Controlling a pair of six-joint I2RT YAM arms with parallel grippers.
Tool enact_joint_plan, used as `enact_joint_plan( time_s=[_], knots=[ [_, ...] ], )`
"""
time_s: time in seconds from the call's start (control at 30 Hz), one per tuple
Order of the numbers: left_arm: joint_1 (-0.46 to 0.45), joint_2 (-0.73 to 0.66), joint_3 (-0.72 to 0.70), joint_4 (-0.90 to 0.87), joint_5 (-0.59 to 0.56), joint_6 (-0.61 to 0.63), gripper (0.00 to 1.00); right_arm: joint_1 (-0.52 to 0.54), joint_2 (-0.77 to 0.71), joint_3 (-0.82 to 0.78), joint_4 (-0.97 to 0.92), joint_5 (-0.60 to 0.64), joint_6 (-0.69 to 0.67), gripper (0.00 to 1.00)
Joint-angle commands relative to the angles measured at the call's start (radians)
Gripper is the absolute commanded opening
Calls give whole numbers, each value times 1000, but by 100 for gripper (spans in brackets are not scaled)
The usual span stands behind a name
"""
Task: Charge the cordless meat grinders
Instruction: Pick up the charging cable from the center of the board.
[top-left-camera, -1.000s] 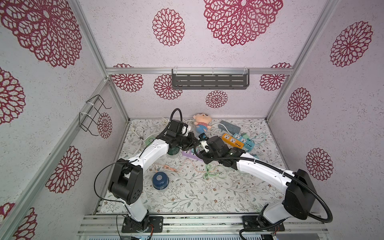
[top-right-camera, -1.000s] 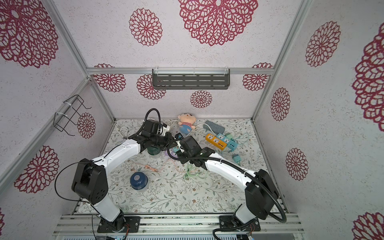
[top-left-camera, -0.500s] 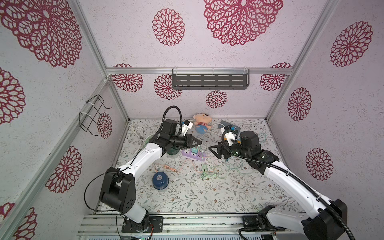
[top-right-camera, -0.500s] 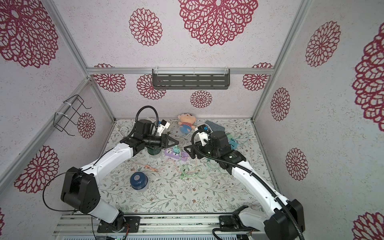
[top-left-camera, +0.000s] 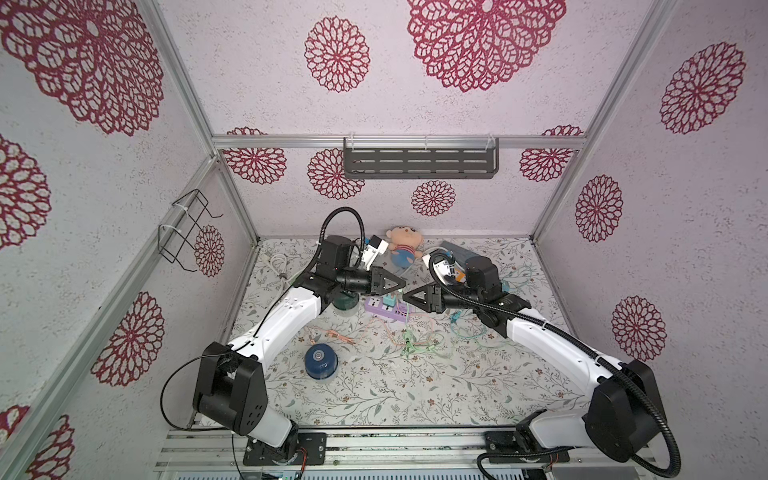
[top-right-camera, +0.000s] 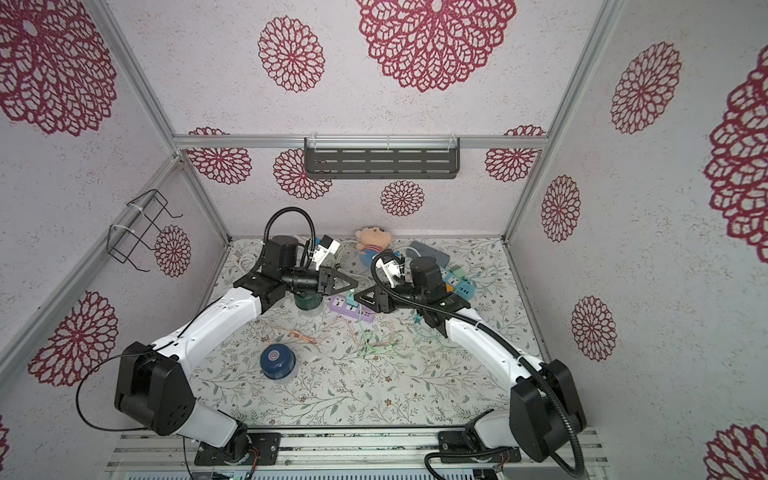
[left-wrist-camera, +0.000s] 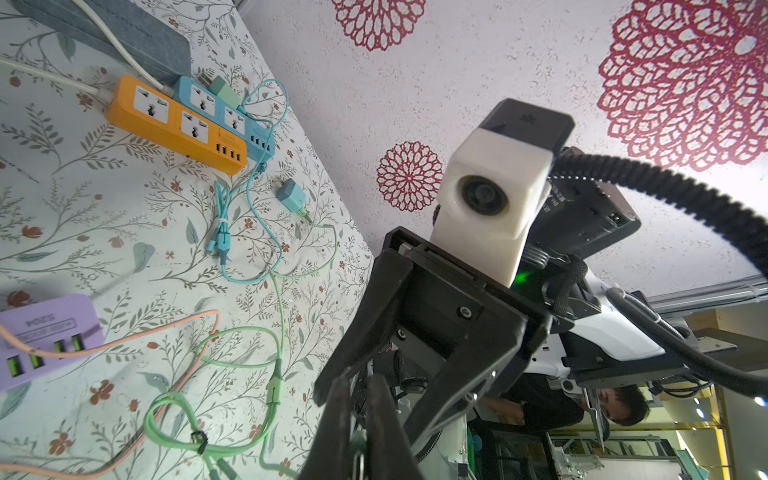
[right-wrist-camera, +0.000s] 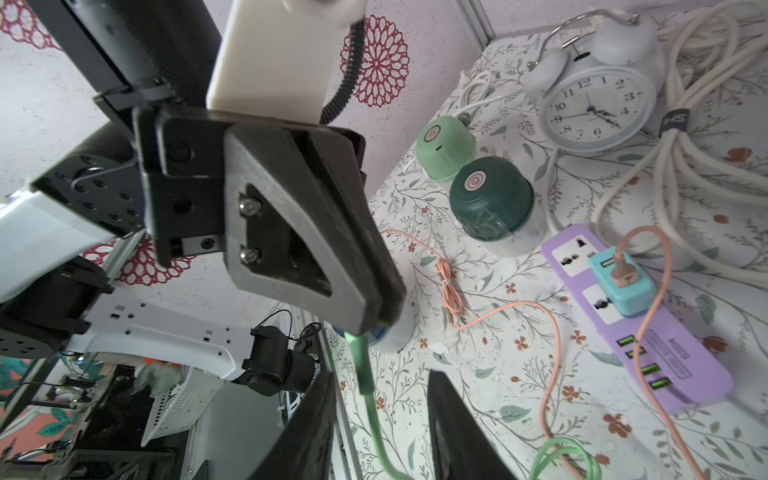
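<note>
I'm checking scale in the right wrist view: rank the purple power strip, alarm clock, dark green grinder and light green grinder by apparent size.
1. purple power strip
2. alarm clock
3. dark green grinder
4. light green grinder, though it is farther from the camera, so it may only look smaller

**Few Words To Read Among the Chargers**

A white alarm clock (right-wrist-camera: 590, 110) shows black numerals 1 to 12 round its dial. The purple power strip (left-wrist-camera: 45, 332) bears "S204", seen upside down; the finer print beside it is illegible. Red power signs mark the top buttons of the light green grinder (right-wrist-camera: 444, 143) and dark green grinder (right-wrist-camera: 490, 199).
</note>
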Motion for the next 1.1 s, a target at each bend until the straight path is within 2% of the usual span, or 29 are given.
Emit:
enact_joint_plan(
  time_s=[0.0, 0.23, 0.4, 0.43, 0.47, 0.53, 0.57, 0.63, 0.7, 0.8, 0.87, 0.93, 1.07],
  knots=[
    [7, -26, 32, 17, 27, 19, 0, -6, 13, 6, 118, -75, 54, 31],
    [6, -35, 35, 16, 30, 16, 0, -6, 18, 5, 151, -108, 78, 22],
    [10, -41, 36, 24, 14, 2, 0, -5, 17, -1, 162, -118, 85, 4],
    [11, -41, 38, 25, 6, -8, 8, -6, 16, -2, 156, -115, 81, 0],
    [14, -45, 41, 20, -15, -21, 29, -6, 15, 1, 135, -103, 69, 0],
    [22, -52, 63, -63, -104, -11, 49, -5, 7, 11, 58, -44, 13, 0],
    [31, -53, 95, -159, -166, 5, 54, -4, 2, 20, 3, 10, -26, 0],
    [57, -53, 129, -266, -228, -16, 51, 3, -13, 43, -111, 159, -122, 0],
    [92, -54, 133, -316, -246, -100, 46, 29, -29, 65, -207, 391, -224, 0],
    [126, -42, 105, -326, -189, -220, 43, 114, -46, 59, -227, 747, -360, 0],
    [126, -25, 89, -316, -133, -280, 41, 182, -55, 29, -170, 935, -449, 0],
    [122, -17, 68, -286, -81, -354, 38, 222, -60, -1, -107, 1022, -511, 0],
    [123, -18, 32, -188, -25, -498, 39, 272, -73, -43, -12, 1076, -604, 0]
  ],
)
